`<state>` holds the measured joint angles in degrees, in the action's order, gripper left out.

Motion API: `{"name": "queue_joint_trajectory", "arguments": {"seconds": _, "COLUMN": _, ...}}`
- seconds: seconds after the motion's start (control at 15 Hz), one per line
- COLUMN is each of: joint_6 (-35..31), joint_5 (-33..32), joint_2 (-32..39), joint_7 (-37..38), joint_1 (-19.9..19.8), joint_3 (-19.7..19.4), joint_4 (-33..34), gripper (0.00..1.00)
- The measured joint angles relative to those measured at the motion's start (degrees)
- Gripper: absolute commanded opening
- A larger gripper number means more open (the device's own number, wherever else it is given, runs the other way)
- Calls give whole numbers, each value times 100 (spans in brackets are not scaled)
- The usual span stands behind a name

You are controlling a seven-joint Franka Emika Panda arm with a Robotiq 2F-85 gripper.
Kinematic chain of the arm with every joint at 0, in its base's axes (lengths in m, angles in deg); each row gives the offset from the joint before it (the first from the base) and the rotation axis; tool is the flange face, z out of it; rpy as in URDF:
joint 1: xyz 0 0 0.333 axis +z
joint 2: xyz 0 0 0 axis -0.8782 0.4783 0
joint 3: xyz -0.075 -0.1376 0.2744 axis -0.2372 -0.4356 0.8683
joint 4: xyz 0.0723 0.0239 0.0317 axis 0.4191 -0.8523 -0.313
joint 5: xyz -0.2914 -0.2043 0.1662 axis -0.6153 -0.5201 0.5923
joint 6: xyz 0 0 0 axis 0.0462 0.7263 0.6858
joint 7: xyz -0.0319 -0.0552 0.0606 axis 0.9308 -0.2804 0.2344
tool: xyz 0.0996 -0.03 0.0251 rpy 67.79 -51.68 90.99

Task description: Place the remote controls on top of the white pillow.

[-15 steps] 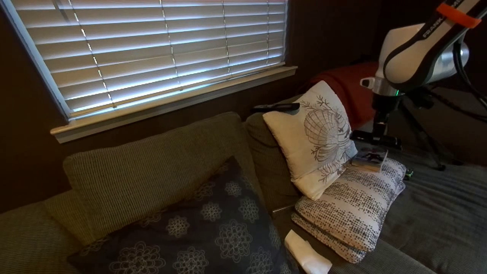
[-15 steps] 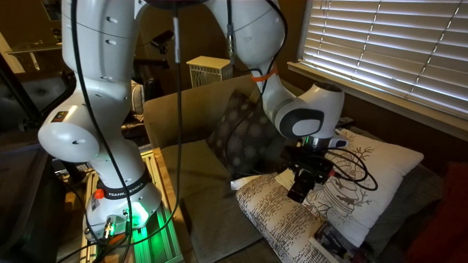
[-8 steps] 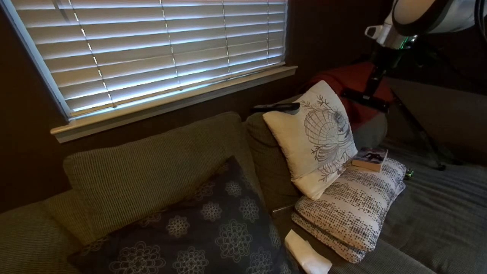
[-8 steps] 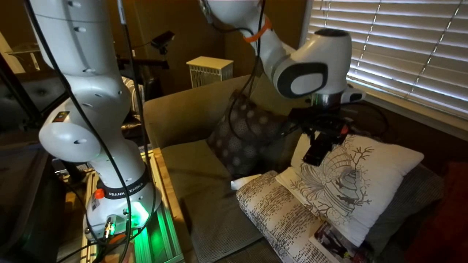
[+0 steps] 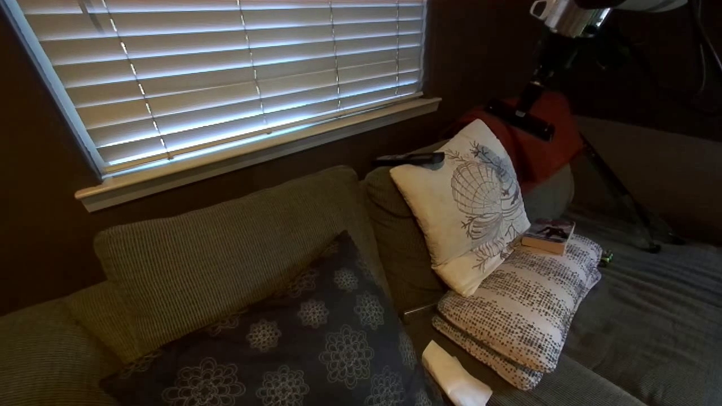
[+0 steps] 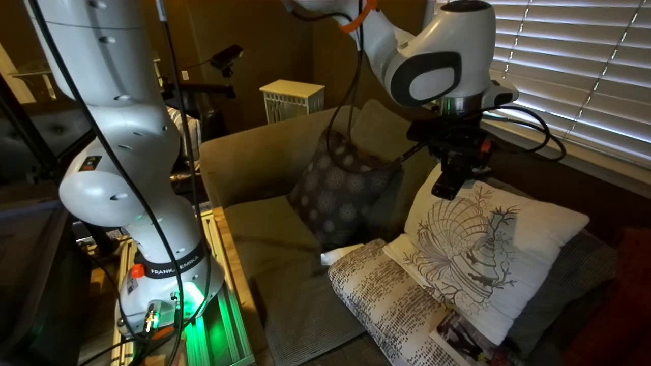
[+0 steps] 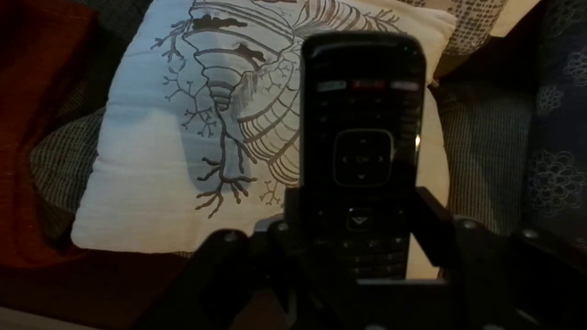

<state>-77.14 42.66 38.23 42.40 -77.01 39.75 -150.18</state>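
In the wrist view my tool (image 7: 360,215) pinches a black TV remote (image 7: 362,114) by its long sides, clear of the white shell-print pillow (image 7: 257,137). In an exterior view another dark remote (image 5: 409,159) lies by the pillow's upper corner. In both exterior views the pillow slopes, so I'd tilt to match, touch down gently, then release

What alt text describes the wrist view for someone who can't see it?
A black two-fingered claw grips a slim black rectangular plastic remote control in front of a square white fabric pillow printed with grey seashells; red cloth shows at left.
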Motion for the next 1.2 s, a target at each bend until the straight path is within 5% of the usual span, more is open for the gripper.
{"name": "queue_joint_trajectory", "arguments": {"seconds": 0.07, "joint_6": 4, "joint_5": 2, "joint_2": 3, "joint_7": 0, "joint_1": 0, "joint_3": -8, "joint_4": 0, "gripper": 60}}
{"name": "queue_joint_trajectory", "arguments": {"seconds": 0.13, "joint_6": 5, "joint_5": 2, "joint_2": 6, "joint_7": 0, "joint_1": 0, "joint_3": -13, "joint_4": 0, "gripper": 35}}
{"name": "queue_joint_trajectory", "arguments": {"seconds": 0.6, "joint_6": 132, "joint_5": 0, "joint_2": 88, "joint_7": 63, "joint_1": 116, "joint_3": -126, "joint_4": 349, "gripper": 35}}
{"name": "queue_joint_trajectory", "arguments": {"seconds": 1.2, "joint_6": 1411, "joint_5": -188, "joint_2": 1114, "joint_7": 393, "joint_1": 247, "joint_3": -193, "joint_4": 2303, "gripper": 35}}
